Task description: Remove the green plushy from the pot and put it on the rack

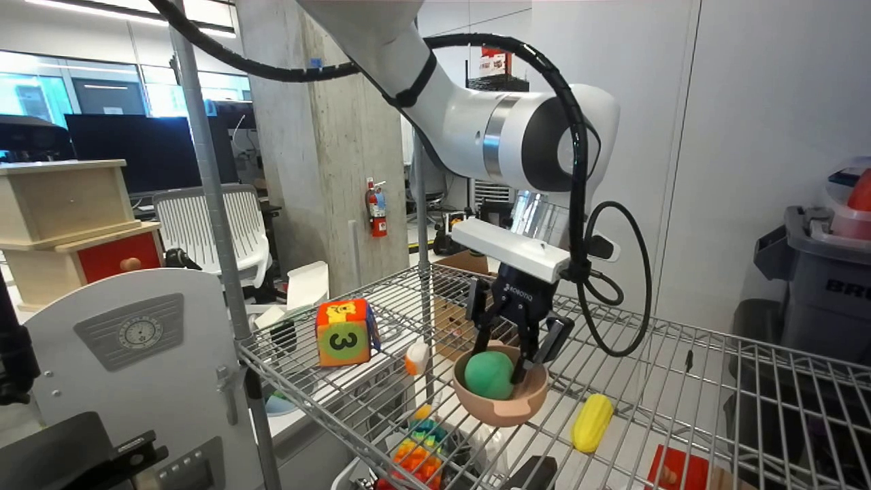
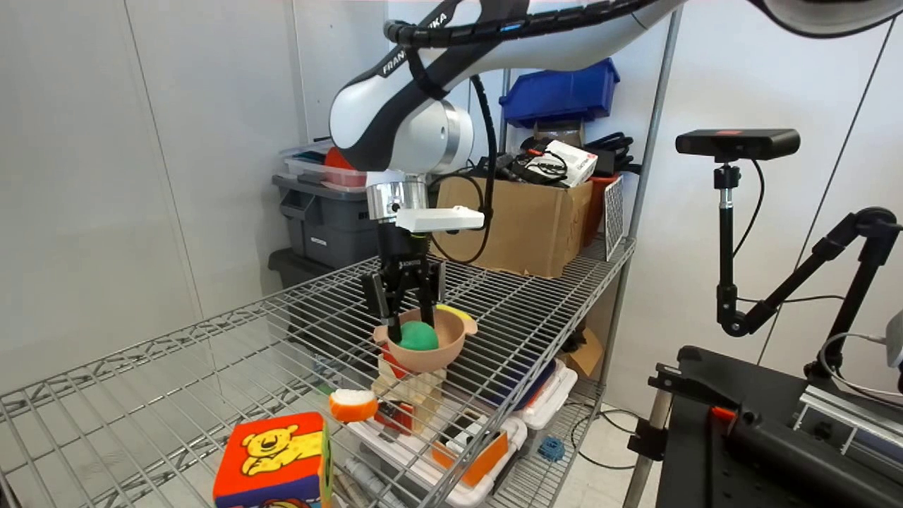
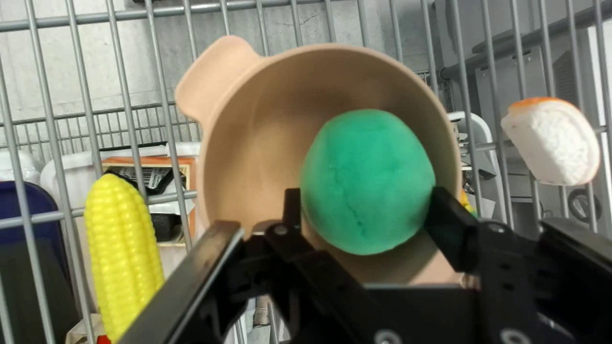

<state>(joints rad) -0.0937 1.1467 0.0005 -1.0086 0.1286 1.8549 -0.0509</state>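
The green plushy (image 1: 486, 376) sits inside the tan-pink pot (image 1: 500, 412), below rim height, in both exterior views. The plushy (image 2: 417, 336) and pot (image 2: 423, 361) stand on the wire rack (image 1: 219, 218). In the wrist view the plushy (image 3: 368, 167) lies off-centre in the pot (image 3: 253, 129). My gripper (image 3: 367, 200) points down into the pot, with a black fingertip against each side of the plushy. The gripper also shows in the exterior views (image 1: 500, 362) (image 2: 412, 329). The underside of the plushy is hidden.
A yellow corn toy (image 1: 592, 422) lies beside the pot on the shelf. An orange-white toy piece (image 2: 353, 404) and a colourful cube (image 2: 271, 458) lie toward the other side. A cardboard box (image 2: 508, 222) stands at the shelf's far end. Poles rise at the shelf's corners.
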